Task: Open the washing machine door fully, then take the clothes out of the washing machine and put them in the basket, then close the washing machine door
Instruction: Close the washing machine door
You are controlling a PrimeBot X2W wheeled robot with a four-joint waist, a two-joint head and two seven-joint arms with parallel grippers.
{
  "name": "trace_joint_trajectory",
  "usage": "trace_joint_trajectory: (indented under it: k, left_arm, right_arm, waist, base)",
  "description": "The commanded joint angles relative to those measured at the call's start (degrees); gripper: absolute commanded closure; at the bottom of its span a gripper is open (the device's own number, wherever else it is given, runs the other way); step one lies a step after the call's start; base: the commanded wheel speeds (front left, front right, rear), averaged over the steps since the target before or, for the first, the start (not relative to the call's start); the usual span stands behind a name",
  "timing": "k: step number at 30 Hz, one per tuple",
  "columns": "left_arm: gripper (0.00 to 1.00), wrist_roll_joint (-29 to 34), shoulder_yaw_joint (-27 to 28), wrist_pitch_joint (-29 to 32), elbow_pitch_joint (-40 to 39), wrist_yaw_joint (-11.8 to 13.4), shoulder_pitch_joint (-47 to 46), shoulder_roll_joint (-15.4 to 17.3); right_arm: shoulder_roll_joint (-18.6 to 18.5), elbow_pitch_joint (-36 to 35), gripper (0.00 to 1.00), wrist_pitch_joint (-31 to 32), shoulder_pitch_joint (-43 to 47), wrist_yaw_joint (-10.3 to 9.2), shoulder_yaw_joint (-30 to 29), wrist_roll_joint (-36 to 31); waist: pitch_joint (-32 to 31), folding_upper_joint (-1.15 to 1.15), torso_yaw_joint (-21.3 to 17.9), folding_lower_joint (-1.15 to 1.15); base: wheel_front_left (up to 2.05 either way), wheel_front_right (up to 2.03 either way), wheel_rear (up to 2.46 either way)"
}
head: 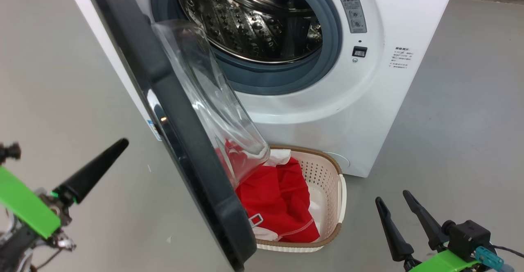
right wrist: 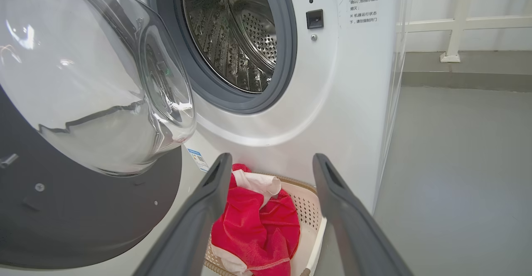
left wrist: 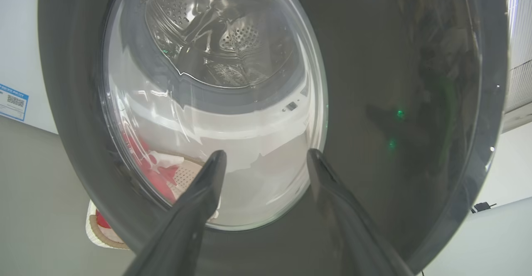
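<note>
Jaws stand apart on both arms, holding nothing: left jaws point at the outer face of the door [left wrist: 374, 80], close to its glass [left wrist: 249, 143]; right jaws point toward the basket [right wrist: 309, 209]. Red clothes [right wrist: 257, 230] lie heaped in it. It sits on the floor [right wrist: 457, 163] just before the washer [right wrist: 345, 101], beside the part-open door.

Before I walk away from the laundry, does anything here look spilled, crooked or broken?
Nothing looks spilled or broken. The clothes lie heaped inside the basket, and the drum looks empty. Only the washing machine door stands out: it is partly open, close by the basket.
</note>
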Motion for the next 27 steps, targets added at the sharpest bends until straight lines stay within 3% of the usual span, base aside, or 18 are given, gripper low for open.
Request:
trace_joint_trajectory:
  k: [1,16,27]
  left_arm:
    - [0.00,0.7,2.9,-0.9,-0.9,-0.4,-0.5,2.7]
    - [0.00,1.9,0.1,-15.7,3.3,-0.4,8.2,1.7]
    - [0.00,3.7,-5.7,-27.5,6.6,-0.4,12.3,1.6]
  right_arm:
    - [-0.6,-1.5,0.00,-0.4,-0.2,0.36,1.3,-0.2]
    - [-1.3,-1.8,0.00,-0.4,0.3,0.36,0.4,-0.3]
    - [-1.5,-1.9,0.00,-0.4,0.0,0.36,0.2,-0.4]
  waist:
    - [0.0,0.00,0.0,0.00]
    - [0.8,0.00,0.1,0.00]
    - [1.4,0.00,0.1,0.00]
  base:
    - [0.00,0.00,0.00]
    - [0.00,0.00,0.00]
    - [0.00,0.00,0.00]
